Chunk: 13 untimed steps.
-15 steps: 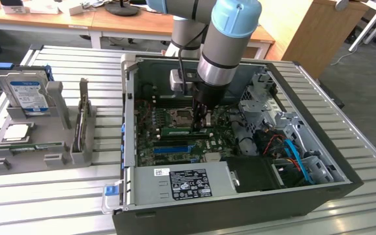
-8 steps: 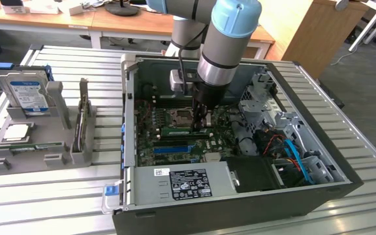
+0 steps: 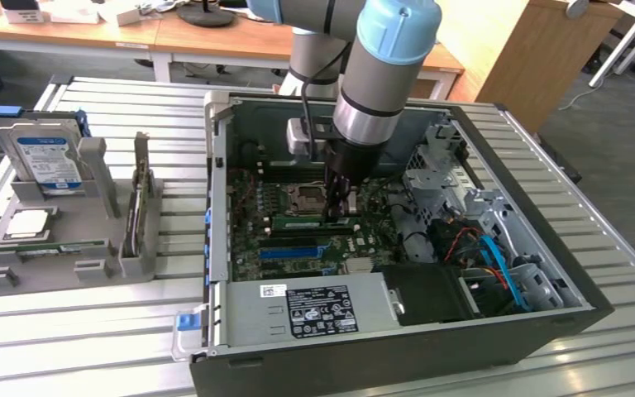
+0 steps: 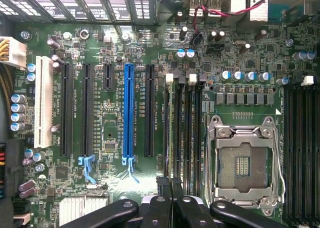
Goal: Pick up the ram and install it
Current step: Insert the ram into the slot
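Green is the thing to look for. In the exterior view the ram (image 3: 298,221) stands on edge along the motherboard (image 3: 284,252), deep in the open computer case (image 3: 217,165). The gripper (image 3: 340,213) comes straight down onto the end of it that's toward the exterior view's right. The fingers are pinched nearly together (whether they actually clamp the stick or just rest on it, I can't tell). I'd call this the install step, pickup done. A lookalike stick (image 3: 64,246) sits on the grey tray (image 3: 31,285), well off to the exterior view's left.

Wrist view: the gripper (image 4: 171,184) hangs right over the memory slots (image 4: 182,128), beside the bare CPU socket (image 4: 243,160). Seating it, I reckon, calls for the edge square to one slot and a straight push, no tilt.
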Each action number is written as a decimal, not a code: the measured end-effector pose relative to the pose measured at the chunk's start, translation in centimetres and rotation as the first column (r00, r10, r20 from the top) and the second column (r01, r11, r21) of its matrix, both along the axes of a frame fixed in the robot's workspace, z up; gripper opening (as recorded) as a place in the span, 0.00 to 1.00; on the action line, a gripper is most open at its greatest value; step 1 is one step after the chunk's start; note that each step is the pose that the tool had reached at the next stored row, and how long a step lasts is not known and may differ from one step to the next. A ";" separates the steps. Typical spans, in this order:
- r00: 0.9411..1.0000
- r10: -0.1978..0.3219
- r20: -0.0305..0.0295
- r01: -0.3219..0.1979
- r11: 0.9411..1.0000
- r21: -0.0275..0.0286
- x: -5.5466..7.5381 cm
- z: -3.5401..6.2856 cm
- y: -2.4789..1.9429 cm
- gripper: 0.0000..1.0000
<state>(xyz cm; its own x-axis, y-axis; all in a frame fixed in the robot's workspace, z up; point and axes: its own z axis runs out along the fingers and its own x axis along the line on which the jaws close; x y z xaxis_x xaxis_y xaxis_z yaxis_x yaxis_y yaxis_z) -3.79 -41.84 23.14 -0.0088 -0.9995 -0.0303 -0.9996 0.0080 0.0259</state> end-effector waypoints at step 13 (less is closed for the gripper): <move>1.000 0.002 0.000 -0.002 1.000 0.000 0.0 -0.02 0.00 0.12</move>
